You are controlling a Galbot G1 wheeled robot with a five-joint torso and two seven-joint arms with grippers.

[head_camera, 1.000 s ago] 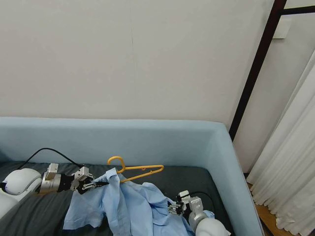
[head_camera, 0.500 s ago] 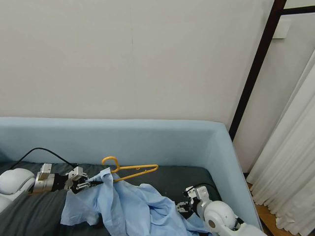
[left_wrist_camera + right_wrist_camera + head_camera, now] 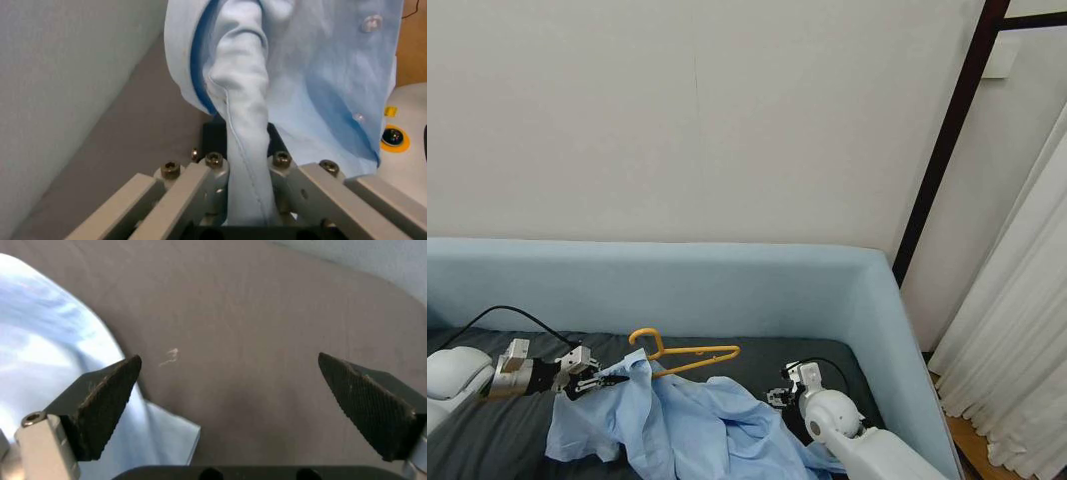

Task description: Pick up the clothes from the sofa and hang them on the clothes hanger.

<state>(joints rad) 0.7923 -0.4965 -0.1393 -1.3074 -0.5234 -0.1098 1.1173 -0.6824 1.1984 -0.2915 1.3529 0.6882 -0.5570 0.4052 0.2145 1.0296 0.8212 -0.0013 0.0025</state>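
Left gripper, fingers clamped on light-blue cotton shirt, has dragged it and the orange clothes hanger toward 9 o'clock across the pale-blue sofa. Right gripper, fingers apart, has let go and sits at the shirt's 3 o'clock. The lift likely falls to both arms.

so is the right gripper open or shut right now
Open. The right gripper has its black ridged fingers spread wide over the dark grey sofa cushion, holding nothing.
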